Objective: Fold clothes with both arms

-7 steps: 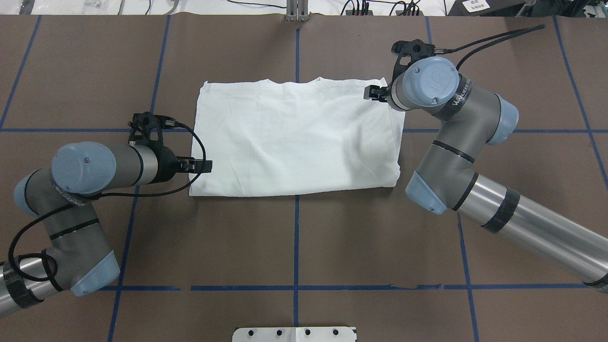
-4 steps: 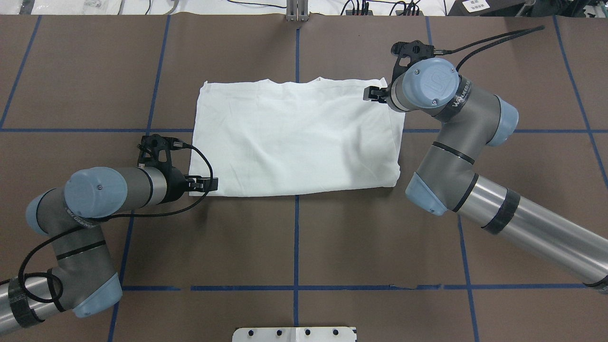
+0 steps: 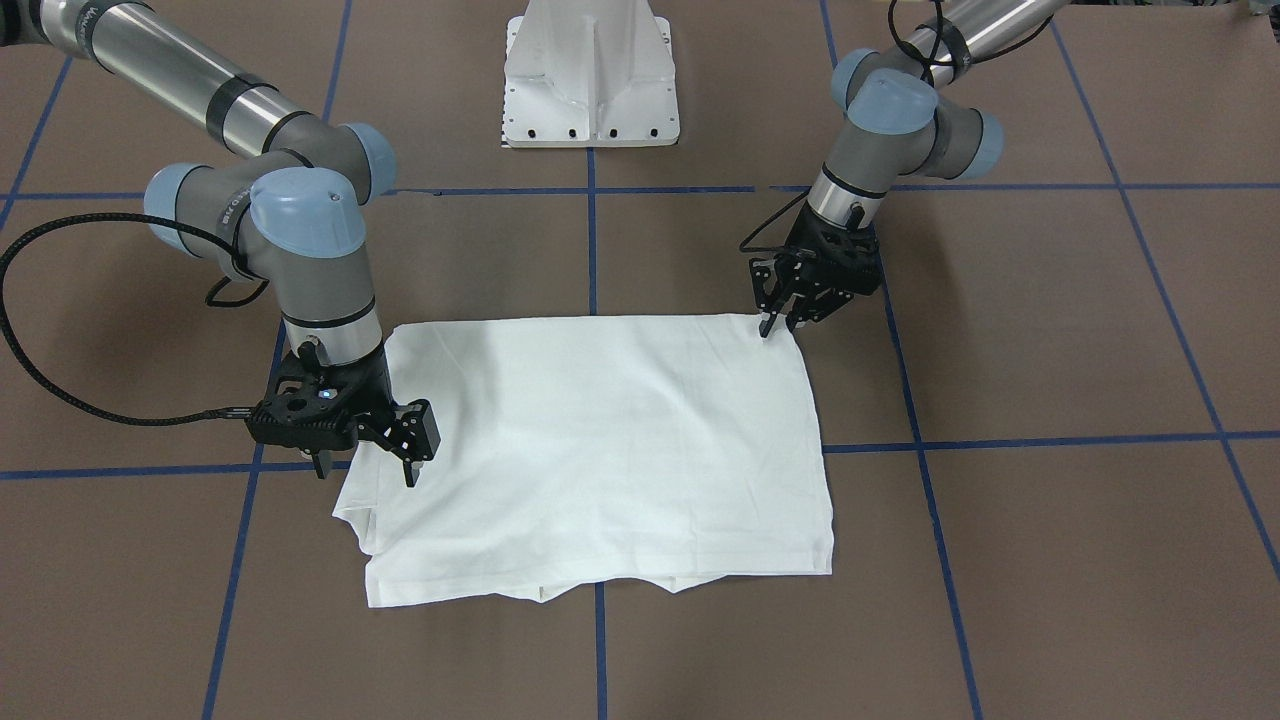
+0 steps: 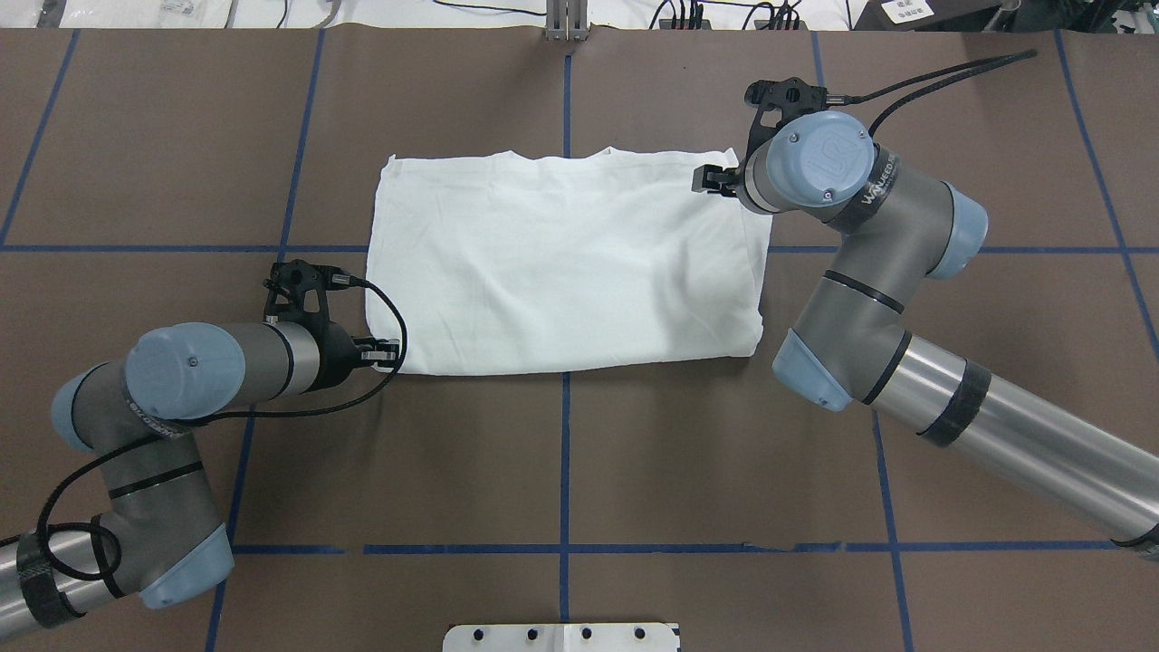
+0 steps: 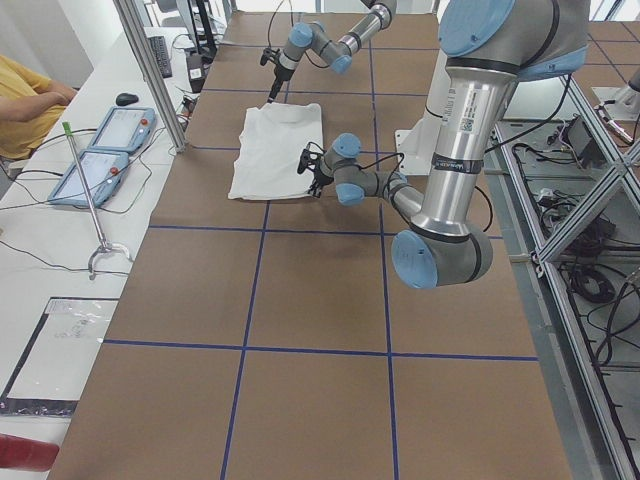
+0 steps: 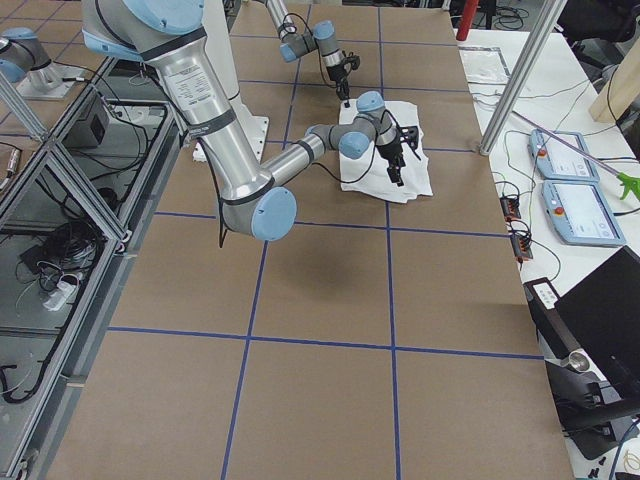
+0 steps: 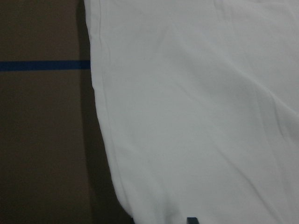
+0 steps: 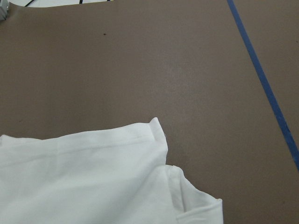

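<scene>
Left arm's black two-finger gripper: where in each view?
Front-facing: black two-finger left gripper, right of centre.
Overhead: left gripper, left of centre.
Exterior left: left gripper, upper centre.
Exterior right: left gripper, top centre.
Left wrist: only its fingertips, bottom edge.
Right wrist: not in view.
Landmark: white folded T-shirt; gripper at its corner.

A robotics lab — a brown table [image 4: 407,471] gridded with blue tape [image 4: 563,471], aluminium frame posts [image 5: 152,70], two teach pendants [image 5: 122,128] on a white side table [image 5: 40,260], loose cables [image 6: 60,245] under the frame, a person [image 5: 30,100] seated alongside.
</scene>
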